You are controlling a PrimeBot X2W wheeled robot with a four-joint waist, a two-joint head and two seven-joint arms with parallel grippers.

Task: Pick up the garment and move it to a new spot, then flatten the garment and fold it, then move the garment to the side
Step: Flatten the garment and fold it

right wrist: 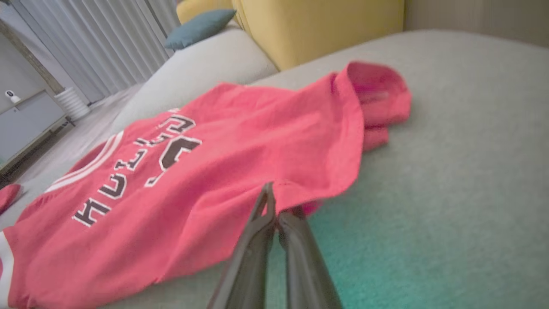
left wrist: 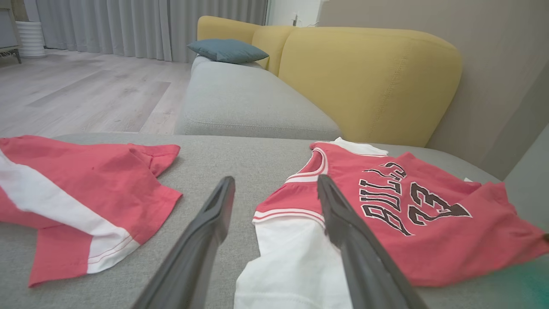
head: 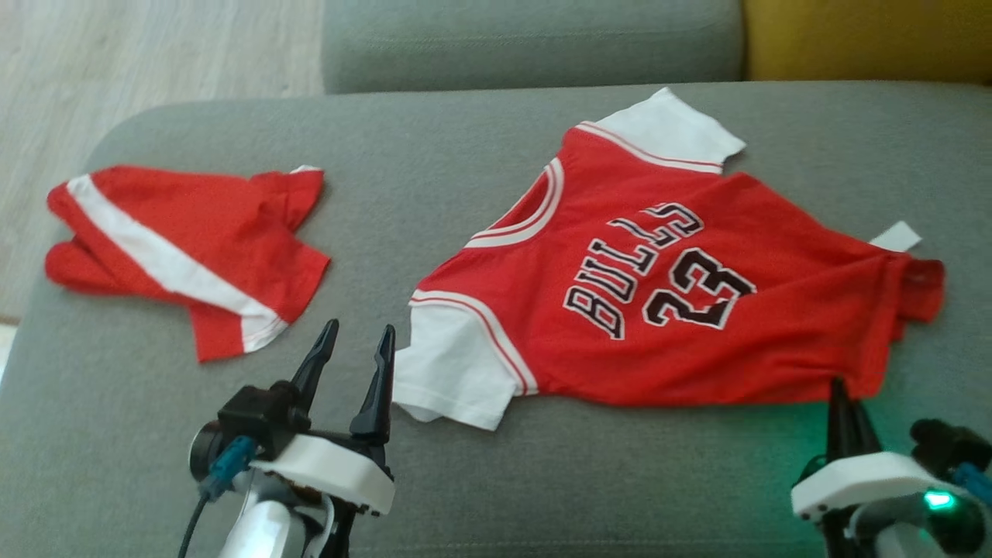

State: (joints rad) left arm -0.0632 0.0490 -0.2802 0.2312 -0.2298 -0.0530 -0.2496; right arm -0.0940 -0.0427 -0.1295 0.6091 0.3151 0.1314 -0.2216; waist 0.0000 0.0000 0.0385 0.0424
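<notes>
On the grey cushion our right gripper pinches the jersey hem, lower right — left gripper spread. We judge that so thin a bite could slip.

**Operator:** Left pincer, state?
**Technician:** Lower left of the head view. Its fingers are spread wide apart, tips pointing up-frame, above the white wrist housing.
**Operator:** Right pincer?
**Technician:** Lower right. Fingers pressed together into one point, with the green indicator lit on the wrist.
</notes>
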